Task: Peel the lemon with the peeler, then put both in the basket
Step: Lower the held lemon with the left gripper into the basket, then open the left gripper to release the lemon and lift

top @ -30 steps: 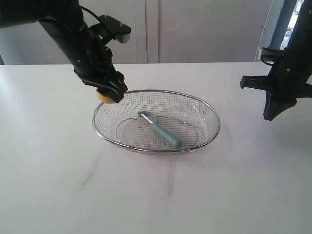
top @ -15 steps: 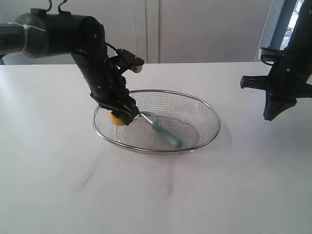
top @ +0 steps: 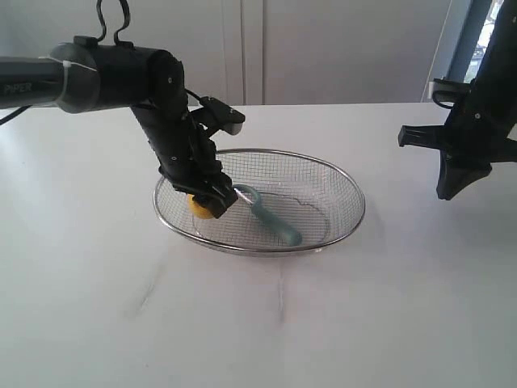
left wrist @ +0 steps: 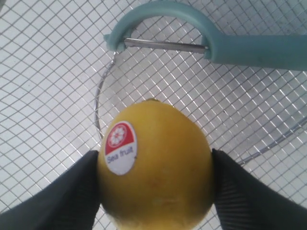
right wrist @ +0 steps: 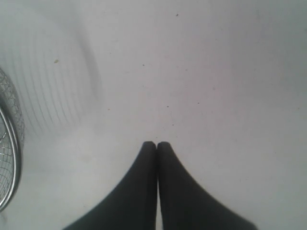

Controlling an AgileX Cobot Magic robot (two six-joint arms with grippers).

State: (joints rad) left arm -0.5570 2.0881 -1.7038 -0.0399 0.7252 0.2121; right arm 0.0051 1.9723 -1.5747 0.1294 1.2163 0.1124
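My left gripper [top: 212, 203] is shut on the yellow lemon [top: 199, 206], low inside the left part of the wire basket [top: 347, 190]. In the left wrist view the lemon [left wrist: 156, 163] fills the space between the two dark fingers [left wrist: 72, 191], its red and white sticker facing up. The teal peeler [top: 269, 215] lies on the basket floor just right of the lemon, its looped blade head [left wrist: 163, 28] close to the fruit. My right gripper [top: 449, 192] hangs shut and empty above the table, well right of the basket; its fingertips [right wrist: 149, 146] touch.
The white table [top: 258, 323] surrounds the basket. In the right wrist view a part of the basket rim [right wrist: 13, 158] shows at the edge. Pale wall panels stand behind the table.
The left arm has carried the lemon from above the basket's left rim down and right into the basket, beside the peeler head. The right arm has not moved.
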